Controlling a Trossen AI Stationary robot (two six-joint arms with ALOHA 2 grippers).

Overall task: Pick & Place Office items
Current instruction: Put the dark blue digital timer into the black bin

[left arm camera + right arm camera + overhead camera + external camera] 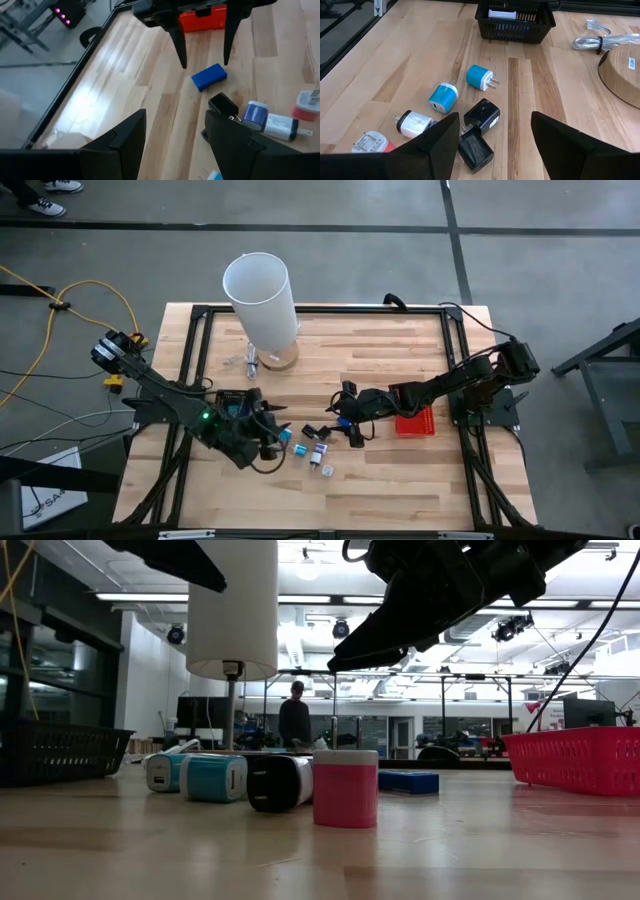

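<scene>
Containers first. We note a red mesh basket [414, 423] on the right half of the table, partly under the right arm; what it holds we cannot tell. A black mesh basket [515, 20] sits on the left half, under the left arm, with a white and blue piece showing inside it.

The office items lie loose on the wood between the two baskets: two teal chargers [480, 78] and [442, 97], two black chargers [482, 114], a white plug [415, 123], a flat blue block [209, 77] and a pink-and-white piece [345, 788].

Left gripper [268, 432] hovers just beside the cluster, fingers spread, holding nothing. Right gripper [345, 412] hangs over the black chargers, fingers spread, empty.

A tall white cylinder [262, 297] stands near the far edge. Bare wood shows along the near edge.
</scene>
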